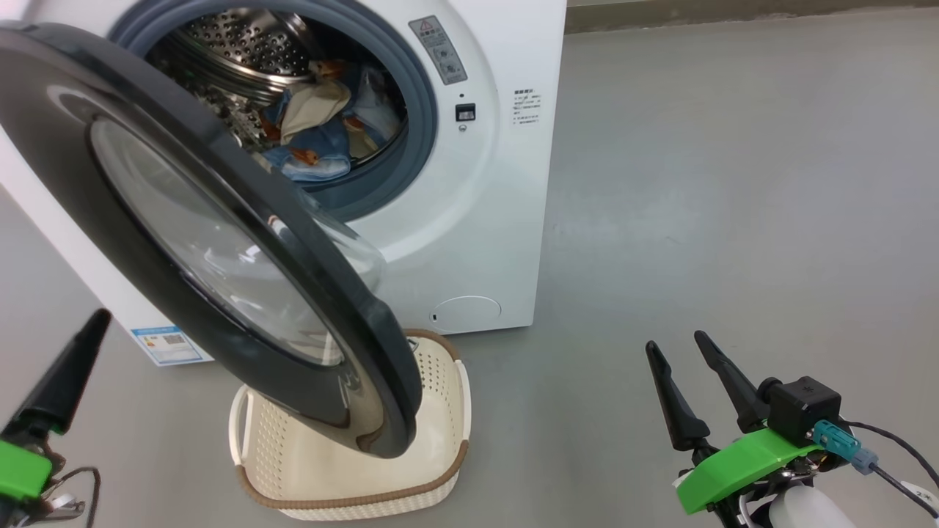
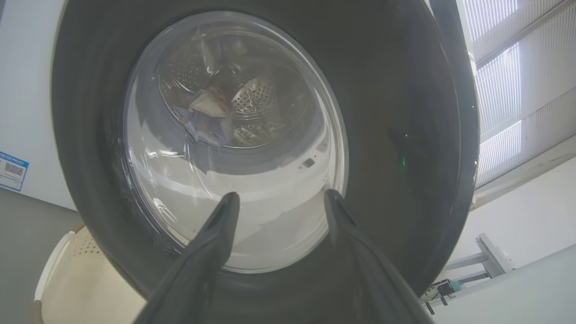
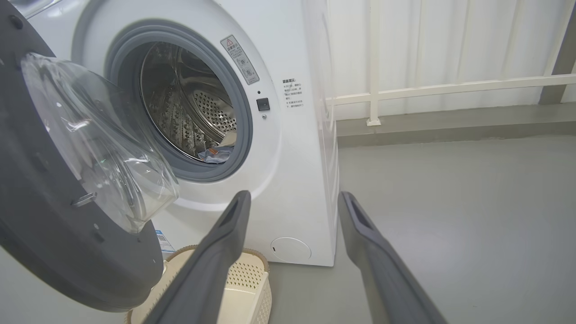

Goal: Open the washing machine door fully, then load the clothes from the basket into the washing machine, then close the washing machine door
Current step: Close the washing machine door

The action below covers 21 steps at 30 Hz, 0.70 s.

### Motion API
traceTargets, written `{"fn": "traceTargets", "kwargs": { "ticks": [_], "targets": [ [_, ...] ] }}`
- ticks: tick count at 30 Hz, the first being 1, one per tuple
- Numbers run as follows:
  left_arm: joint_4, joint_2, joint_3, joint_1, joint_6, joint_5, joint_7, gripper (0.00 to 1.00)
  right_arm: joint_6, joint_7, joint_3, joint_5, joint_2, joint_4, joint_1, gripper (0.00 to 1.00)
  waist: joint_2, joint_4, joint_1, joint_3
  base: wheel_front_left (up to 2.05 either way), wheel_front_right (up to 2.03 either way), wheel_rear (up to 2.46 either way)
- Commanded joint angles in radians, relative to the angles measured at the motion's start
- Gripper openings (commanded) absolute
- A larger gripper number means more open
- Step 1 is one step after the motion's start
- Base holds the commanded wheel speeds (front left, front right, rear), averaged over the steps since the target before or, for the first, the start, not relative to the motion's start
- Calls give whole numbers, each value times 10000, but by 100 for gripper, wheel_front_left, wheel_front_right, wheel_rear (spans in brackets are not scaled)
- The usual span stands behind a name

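- Grey floor carries washer; door hangs partly open over basket.
- Clothes lie in drum.
- Left end effector and right end effector both stand spread.

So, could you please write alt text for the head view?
A white washing machine with its black door swung partly open; blue and cream clothes lie in the drum. A cream basket sits on the floor beneath the door, the right gripper open nearby.

One washing machine, one door, one basket, two pincers.
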<state>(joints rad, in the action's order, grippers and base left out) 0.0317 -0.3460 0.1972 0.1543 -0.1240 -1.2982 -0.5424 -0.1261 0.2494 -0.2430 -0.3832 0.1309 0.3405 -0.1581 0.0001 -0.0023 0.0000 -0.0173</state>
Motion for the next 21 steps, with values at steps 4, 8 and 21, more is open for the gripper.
{"fn": "traceTargets", "kwargs": {
  "ticks": [4,8,21],
  "targets": [
    [-533,-748,-57,-421,-64,972,1878,100,-46,124,-133,-31,162,-232,-206,100,-1,73,0,-8,0,0,0],
    [-421,-1089,-605,-930,-65,1598,3595,100,-46,124,-112,-51,243,-240,-200,100,-1,111,0,45,0,0,0],
    [1299,-1824,-2482,-1602,-66,3814,7752,100,-46,124,-202,-117,291,-221,-187,100,-1,1,0,98,0,0,0]
  ]
}}
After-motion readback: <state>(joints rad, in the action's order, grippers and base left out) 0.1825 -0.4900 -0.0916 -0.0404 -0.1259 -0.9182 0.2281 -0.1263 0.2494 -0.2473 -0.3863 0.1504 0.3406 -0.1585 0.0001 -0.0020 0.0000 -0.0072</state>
